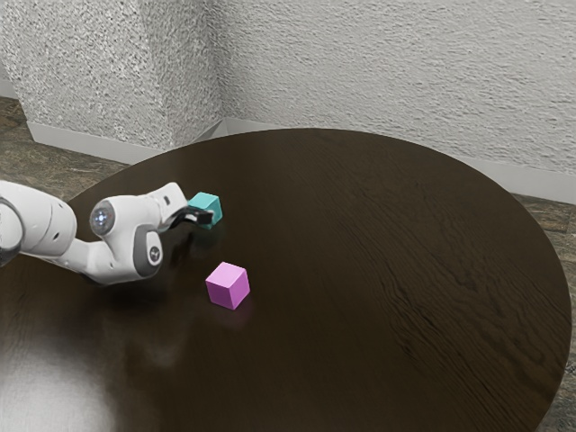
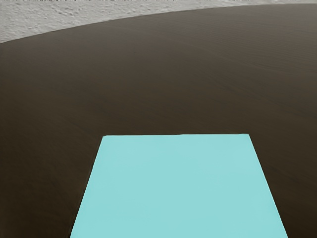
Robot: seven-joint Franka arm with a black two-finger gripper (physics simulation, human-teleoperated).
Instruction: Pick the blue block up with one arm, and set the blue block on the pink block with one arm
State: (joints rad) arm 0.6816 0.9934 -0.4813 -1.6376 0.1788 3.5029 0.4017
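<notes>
Fingers: the black fingers (image 1: 189, 217) of the gripper (image 1: 194, 216) are clamped on the blue block (image 1: 209, 207), set only as far apart as the block is wide, with the block at their tips. In the wrist view a broad, flat face of the blue block (image 2: 178, 191) lies directly under the hand, with dark wood beyond it.

Position: the block sits low over the round dark tabletop (image 1: 396, 261), toward the exterior view's left. Whether its underside touches the surface cannot be told.

Surroundings: the pink block (image 1: 228, 285) rests on the tabletop, near the blue block and nearer the camera, apart from it and from the gripper. The white arm (image 1: 99, 241) reaches in low from the exterior view's left. A rough grey wall (image 1: 405, 63) stands behind the table.
</notes>
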